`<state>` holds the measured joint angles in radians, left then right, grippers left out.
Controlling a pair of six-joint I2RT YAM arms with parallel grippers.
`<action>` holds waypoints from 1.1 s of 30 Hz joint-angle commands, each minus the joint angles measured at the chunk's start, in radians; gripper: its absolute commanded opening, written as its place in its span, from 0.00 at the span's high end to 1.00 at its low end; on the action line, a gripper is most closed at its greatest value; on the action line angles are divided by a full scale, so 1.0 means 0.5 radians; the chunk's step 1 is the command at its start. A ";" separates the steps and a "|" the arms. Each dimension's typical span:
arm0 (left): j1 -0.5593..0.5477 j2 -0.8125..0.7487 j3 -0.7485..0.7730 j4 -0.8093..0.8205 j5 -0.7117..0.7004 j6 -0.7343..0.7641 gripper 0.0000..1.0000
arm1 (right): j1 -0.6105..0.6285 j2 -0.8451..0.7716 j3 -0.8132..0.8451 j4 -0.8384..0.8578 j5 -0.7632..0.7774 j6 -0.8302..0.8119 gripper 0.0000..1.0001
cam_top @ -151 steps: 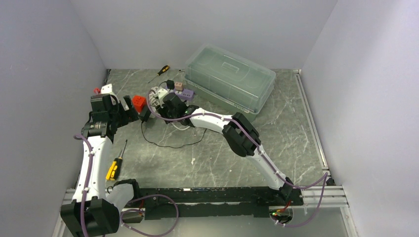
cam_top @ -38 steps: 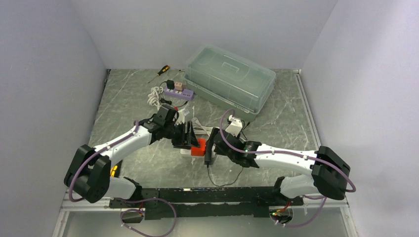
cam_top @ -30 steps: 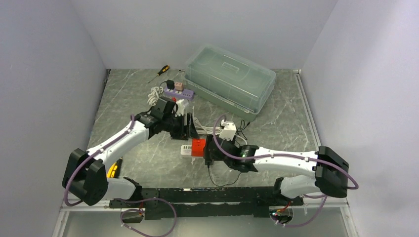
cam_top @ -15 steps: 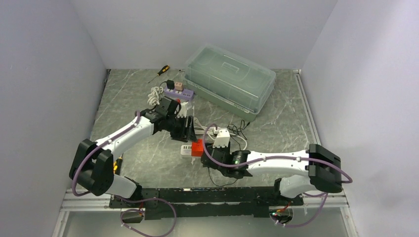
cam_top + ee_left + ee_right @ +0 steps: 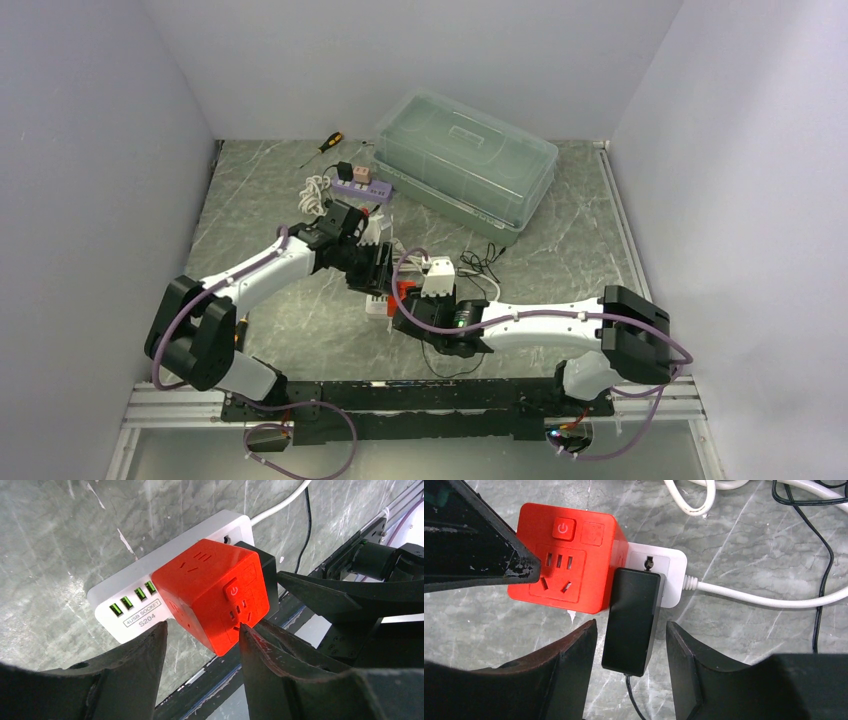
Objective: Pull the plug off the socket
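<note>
Black rectangular plug (image 5: 631,610) is straddled by right gripper (image 5: 631,624), jaws spread, not yet clamped. Red cube socket (image 5: 210,592) on white plastic power strip (image 5: 125,615) is bracketed by unclenched left gripper (image 5: 202,625), presumably for bracing.

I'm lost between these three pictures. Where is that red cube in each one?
Top external: red cube near the middle, mostly hidden by the arms.
Left wrist: red cube in the centre, large.
Right wrist: red cube upper left.
Shared landmark: the white power strip joined to it.
</note>
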<state>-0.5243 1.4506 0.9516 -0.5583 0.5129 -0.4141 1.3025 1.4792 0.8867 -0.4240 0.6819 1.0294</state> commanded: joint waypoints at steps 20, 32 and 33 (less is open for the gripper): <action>-0.071 0.208 0.078 -0.172 -0.067 0.226 0.48 | -0.132 -0.030 -0.103 0.047 -0.163 0.035 0.71; -0.091 0.250 0.094 -0.193 -0.094 0.236 0.50 | -0.139 -0.013 -0.066 0.016 -0.154 0.015 0.88; -0.092 0.254 0.098 -0.198 -0.105 0.238 0.51 | -0.128 -0.006 -0.050 0.007 -0.138 0.017 0.90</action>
<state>-0.5533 1.5356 1.0027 -0.6159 0.5594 -0.3489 1.2411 1.4544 0.8467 -0.3798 0.5980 1.0397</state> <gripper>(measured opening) 0.505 0.399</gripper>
